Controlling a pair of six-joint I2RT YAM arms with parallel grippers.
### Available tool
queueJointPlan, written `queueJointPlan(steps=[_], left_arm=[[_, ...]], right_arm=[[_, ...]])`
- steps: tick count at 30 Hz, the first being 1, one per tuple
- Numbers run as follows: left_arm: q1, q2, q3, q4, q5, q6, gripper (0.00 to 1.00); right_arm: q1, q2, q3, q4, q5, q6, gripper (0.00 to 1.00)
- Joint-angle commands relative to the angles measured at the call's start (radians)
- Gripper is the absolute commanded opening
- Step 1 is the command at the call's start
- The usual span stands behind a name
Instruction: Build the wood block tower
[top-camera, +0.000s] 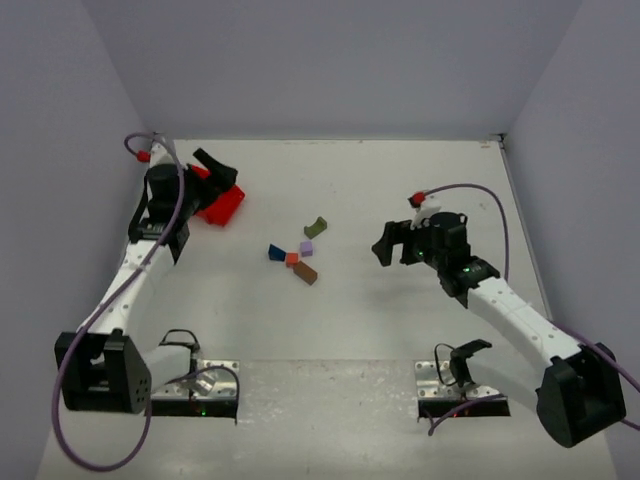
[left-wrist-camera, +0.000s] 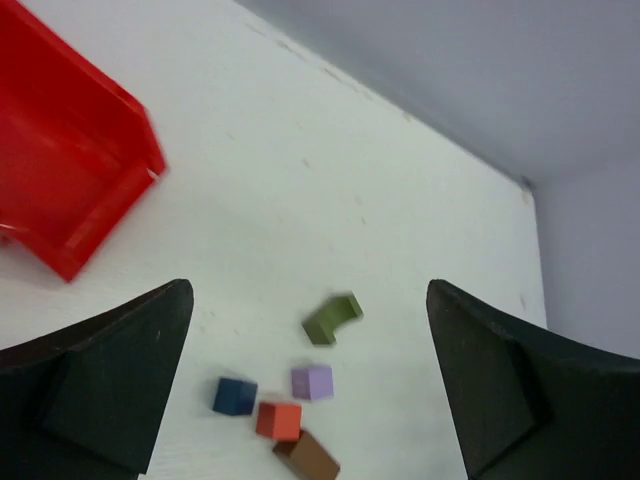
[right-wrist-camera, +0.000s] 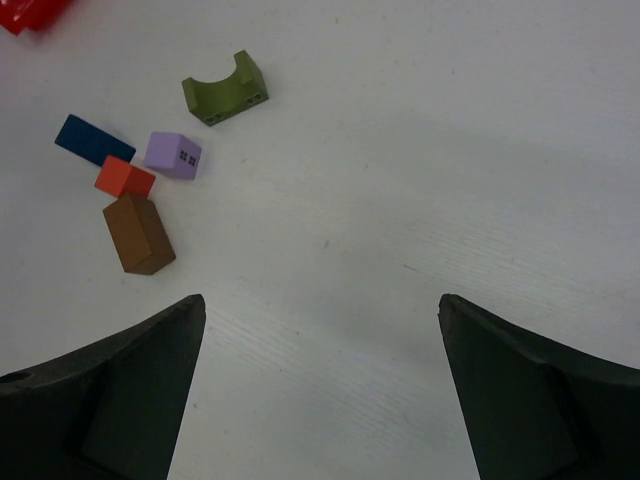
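Observation:
Several tiny blocks lie loose mid-table: a brown block (top-camera: 305, 272), an orange-red cube (top-camera: 292, 259), a lilac-purple cube (top-camera: 306, 248), a dark blue wedge (top-camera: 275, 252) and an olive-green arch (top-camera: 316, 227). None is stacked. They also show in the right wrist view: brown (right-wrist-camera: 138, 234), orange-red (right-wrist-camera: 125, 180), lilac (right-wrist-camera: 173, 155), blue (right-wrist-camera: 94, 140), arch (right-wrist-camera: 225, 89). My left gripper (top-camera: 215, 170) is open and empty beside the red bin, far left of the blocks. My right gripper (top-camera: 392, 243) is open and empty, right of the blocks.
A red plastic bin (top-camera: 222, 205) lies at the back left, under my left gripper; it also shows in the left wrist view (left-wrist-camera: 60, 180). Grey walls close the table's back and sides.

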Motion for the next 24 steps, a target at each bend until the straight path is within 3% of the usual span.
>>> queueJointPlan(steps=[1,3,7,10,18,24], left_arm=[[-0.015,-0.044,-0.224,0.403,0.455,0.111,1.00],[-0.041,-0.033,-0.213,0.373,0.403,0.119,1.00],[-0.043,-0.006,-0.194,0.296,0.305,0.098,1.00],[-0.043,-0.008,-0.209,0.308,0.257,0.083,1.00],[-0.045,0.062,-0.203,0.349,0.310,0.083,1.00],[-0.050,0.112,-0.186,0.361,0.329,0.082,1.00]], right_arm=[[0.123,0.229,0.204,0.085,0.098,-0.130,0.99],[0.154,0.324,0.288,0.098,0.153,-0.166,0.99],[0.175,0.581,0.510,0.091,0.127,-0.212,0.95],[0.180,0.742,0.711,-0.015,0.116,-0.228,0.86],[0.185,0.982,0.884,-0.053,0.041,-0.233,0.75],[0.188,1.056,0.903,-0.053,0.008,-0.222,0.64]])
